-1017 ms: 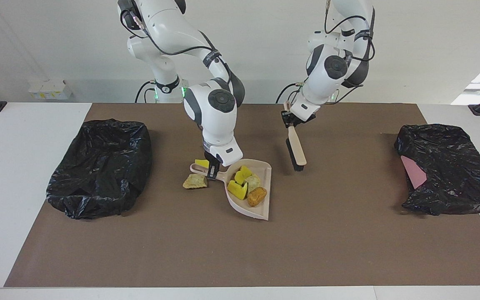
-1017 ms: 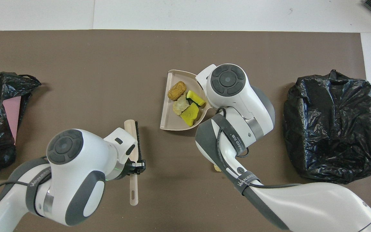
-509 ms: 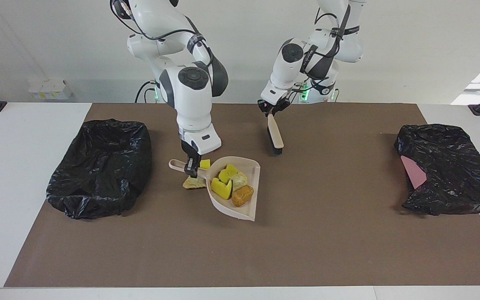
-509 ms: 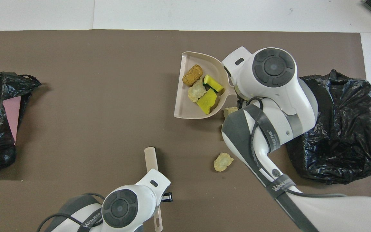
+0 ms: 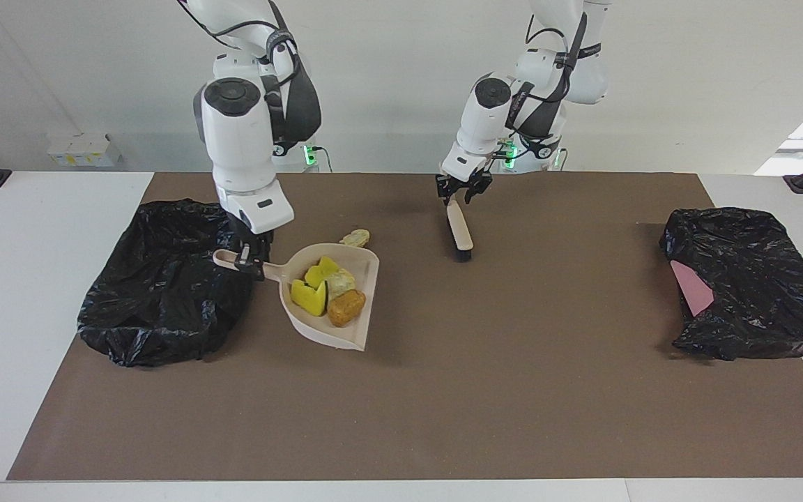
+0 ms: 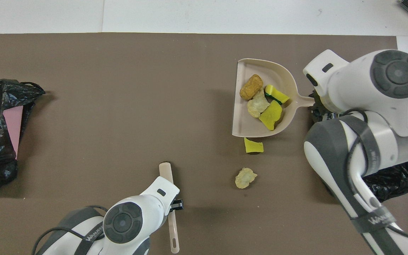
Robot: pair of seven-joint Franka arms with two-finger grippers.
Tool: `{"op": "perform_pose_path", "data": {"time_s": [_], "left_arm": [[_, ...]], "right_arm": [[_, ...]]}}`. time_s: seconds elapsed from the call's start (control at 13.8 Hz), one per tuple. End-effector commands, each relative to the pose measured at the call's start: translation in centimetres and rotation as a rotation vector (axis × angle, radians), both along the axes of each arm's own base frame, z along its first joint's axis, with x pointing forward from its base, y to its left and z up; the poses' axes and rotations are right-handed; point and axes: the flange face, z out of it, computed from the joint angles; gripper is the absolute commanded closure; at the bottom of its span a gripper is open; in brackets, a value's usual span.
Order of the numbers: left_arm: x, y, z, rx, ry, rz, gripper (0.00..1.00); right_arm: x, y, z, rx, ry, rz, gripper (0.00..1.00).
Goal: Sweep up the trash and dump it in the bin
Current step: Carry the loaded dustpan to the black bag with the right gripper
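Nearest the robots, the left gripper hangs low over the brown mat, at the middle of the brush. Its fingers stand apart on either side of the brush's middle, and it is not clear whether they touch it. The brush slants down from there, bristle end on the mat. A little farther out, toward the right arm's end, a pale chunk of trash lies loose on the mat. Just past it lies a yellow sponge scrap, close by the pan's edge when seen from above. Farther still is the pan, held by its handle in the right gripper, whose fingers are closed on it. The pan hangs high above the mat, with a shadow beneath it. Its handle points at the black-bagged bin at the right arm's end of the table, and the gripper is over that bin's edge. Four pieces of trash sit in the pan: two yellow sponge pieces, one with a green side, a pale chunk, and an orange-brown lump, which lies farthest out. A second black bin, with pink showing at its side, sits at the left arm's end, well apart from everything else.
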Motion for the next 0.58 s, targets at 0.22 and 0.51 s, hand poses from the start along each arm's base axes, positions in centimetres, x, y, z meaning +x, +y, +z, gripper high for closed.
{"op": "perform_pose_path", "data": {"time_s": [0.22, 0.51], "left_arm": [[12.2, 4.9, 7.1, -0.025, -0.012, 0.038, 0.00], [18.7, 9.9, 12.8, -0.068, -0.089, 0.059, 0.00]], "right_arm": [[-5.3, -14.5, -0.5, 0.055, 0.072, 0.072, 1.00], [-7.5, -25.4, 0.2, 0.027, 0.076, 0.132, 1.00]]}}
